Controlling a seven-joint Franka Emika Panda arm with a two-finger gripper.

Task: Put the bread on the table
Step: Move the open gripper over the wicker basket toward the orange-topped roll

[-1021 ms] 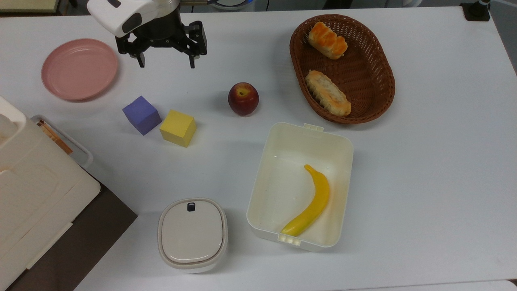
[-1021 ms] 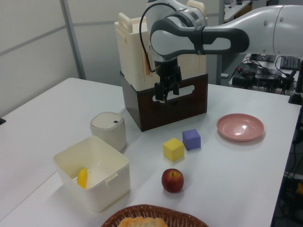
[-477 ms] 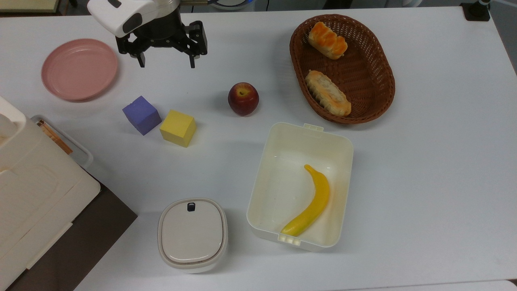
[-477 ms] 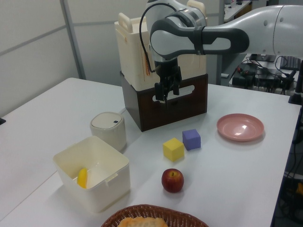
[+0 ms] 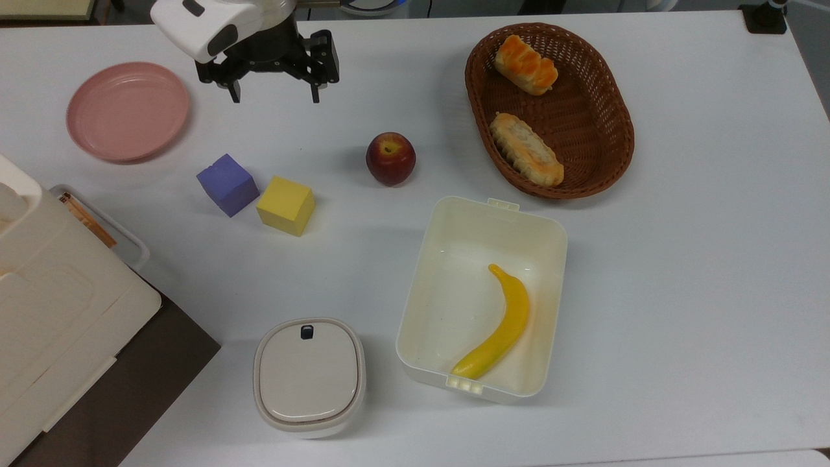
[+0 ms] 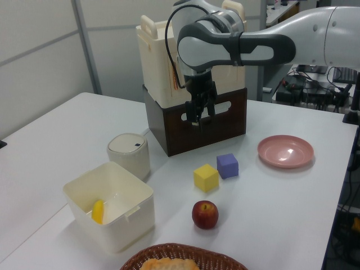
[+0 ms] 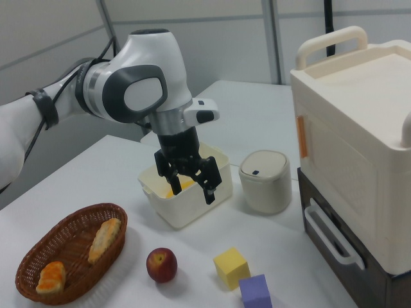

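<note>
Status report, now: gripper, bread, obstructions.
Gripper open, empty, hanging above the table between plate and apple. Bread in the basket, untouched, beside a paler loaf. Nothing on the bread.

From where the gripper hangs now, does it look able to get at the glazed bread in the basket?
Probably yes. The gripper hangs open above the table, and the bread lies uncovered at the top of the open basket; nothing tall stands between them.
</note>
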